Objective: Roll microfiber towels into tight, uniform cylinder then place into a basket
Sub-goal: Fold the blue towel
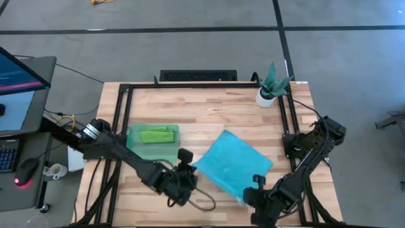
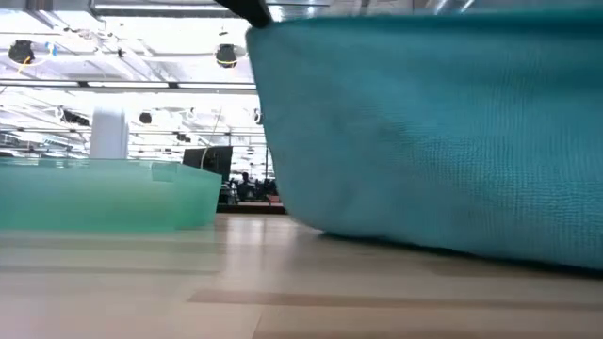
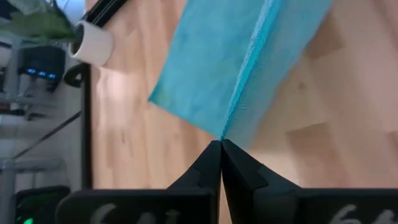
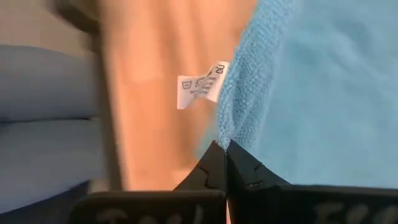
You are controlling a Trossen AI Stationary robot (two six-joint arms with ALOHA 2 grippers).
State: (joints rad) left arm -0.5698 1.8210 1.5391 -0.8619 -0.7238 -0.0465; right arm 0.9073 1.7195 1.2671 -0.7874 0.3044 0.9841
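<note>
Sky-blue microfiber towel (image 1: 233, 163) hangs by its near edge over the wooden worktop (image 1: 209, 107), long axis diagonal, between both arms. Left gripper (image 1: 188, 166) jaws pinch its near-left corner; right gripper (image 1: 248, 190) jaws pinch the tagged near corner.

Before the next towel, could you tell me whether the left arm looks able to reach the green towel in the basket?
Probably not yet: the left end effector is shut on the blue towel, though nothing blocks the green towel.
</note>
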